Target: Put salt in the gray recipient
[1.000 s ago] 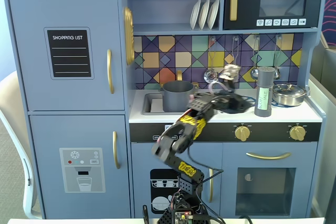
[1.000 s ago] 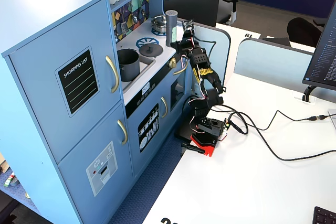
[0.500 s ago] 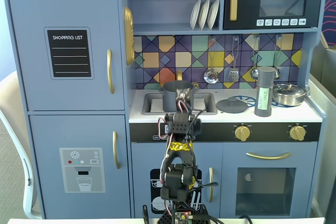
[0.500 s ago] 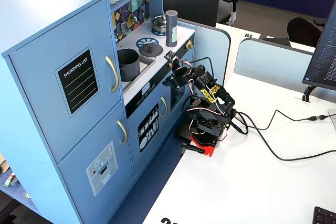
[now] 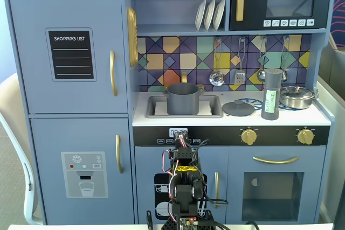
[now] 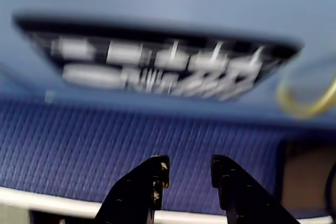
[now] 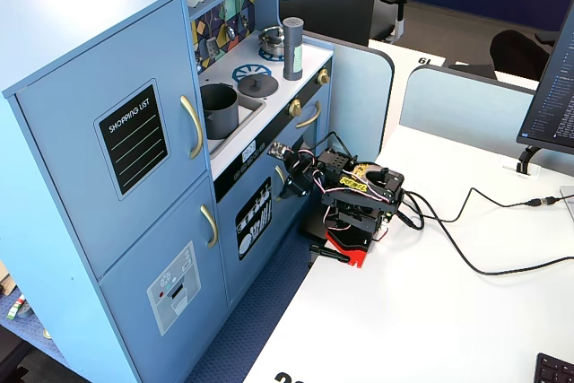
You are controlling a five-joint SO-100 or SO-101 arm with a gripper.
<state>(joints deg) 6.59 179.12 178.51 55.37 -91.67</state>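
Note:
The salt (image 5: 272,94) is a tall dark gray shaker with a pale green label, standing upright on the toy kitchen counter at the right; it also shows in a fixed view (image 7: 292,47). The gray recipient (image 5: 183,99), a matte dark gray pot, sits in the sink (image 5: 156,107) and also shows from the side (image 7: 219,109). My gripper (image 6: 190,166) is low in front of the lower cabinet, far below both, its jaws a small gap apart with nothing between them. From the side, the gripper (image 7: 285,175) points at the cabinet front.
A flat gray lid (image 5: 238,108) lies between the sink and the salt. A shiny silver pan (image 5: 297,96) stands right of the salt. Utensils (image 5: 240,60) hang above the counter. The arm's base (image 7: 359,213) sits on a white desk with cables (image 7: 475,221).

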